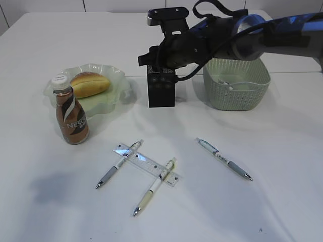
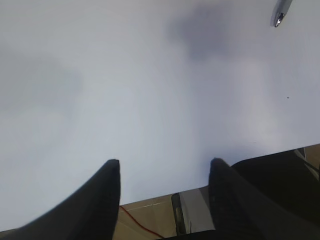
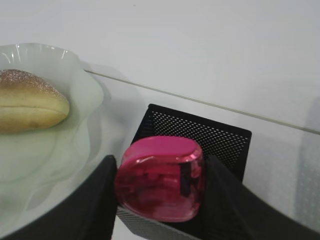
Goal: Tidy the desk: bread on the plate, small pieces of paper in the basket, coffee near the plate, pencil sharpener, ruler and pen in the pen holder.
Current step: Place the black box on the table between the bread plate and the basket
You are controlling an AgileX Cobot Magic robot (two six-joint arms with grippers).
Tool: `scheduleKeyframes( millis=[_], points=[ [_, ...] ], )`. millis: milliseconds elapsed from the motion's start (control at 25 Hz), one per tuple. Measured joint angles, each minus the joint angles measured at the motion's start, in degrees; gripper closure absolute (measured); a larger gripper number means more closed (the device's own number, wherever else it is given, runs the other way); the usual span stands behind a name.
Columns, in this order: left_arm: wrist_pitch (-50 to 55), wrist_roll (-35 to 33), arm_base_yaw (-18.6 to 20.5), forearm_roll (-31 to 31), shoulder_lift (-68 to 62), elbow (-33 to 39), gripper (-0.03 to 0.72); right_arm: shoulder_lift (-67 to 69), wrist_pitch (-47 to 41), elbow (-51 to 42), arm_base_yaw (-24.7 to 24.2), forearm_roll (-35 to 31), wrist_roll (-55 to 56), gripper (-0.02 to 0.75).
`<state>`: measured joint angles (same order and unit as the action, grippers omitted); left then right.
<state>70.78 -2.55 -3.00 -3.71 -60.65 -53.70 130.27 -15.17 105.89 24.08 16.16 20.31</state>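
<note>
My right gripper (image 3: 161,165) is shut on the pink pencil sharpener (image 3: 161,178), held just above the open top of the black mesh pen holder (image 3: 200,135). In the exterior view that gripper (image 1: 160,68) hangs over the pen holder (image 1: 161,93). The bread (image 1: 90,84) lies on the pale green plate (image 1: 113,96), and the coffee bottle (image 1: 71,116) stands in front of it. A clear ruler (image 1: 146,165) lies across two pens (image 1: 119,165) (image 1: 154,187); a third pen (image 1: 223,159) lies to the right. My left gripper (image 2: 165,162) is open over bare table.
The green basket (image 1: 236,85) stands right of the pen holder, with something pale inside it. My right arm stretches over the basket from the right. In the left wrist view the table's near edge runs just under the fingers, and a pen tip (image 2: 279,15) shows at top right.
</note>
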Motion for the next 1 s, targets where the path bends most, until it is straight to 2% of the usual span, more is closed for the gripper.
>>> scheduleKeyframes(
  millis=[760,1000],
  points=[
    [0.0,0.0,0.0,0.0,0.0,0.0,0.294,0.67,0.42,0.0,-0.63,0.1,0.0,0.363],
    [0.0,0.04,0.0,0.0,0.0,0.0,0.294,0.67,0.55,0.0,-0.63,0.1,0.0,0.33]
  ],
)
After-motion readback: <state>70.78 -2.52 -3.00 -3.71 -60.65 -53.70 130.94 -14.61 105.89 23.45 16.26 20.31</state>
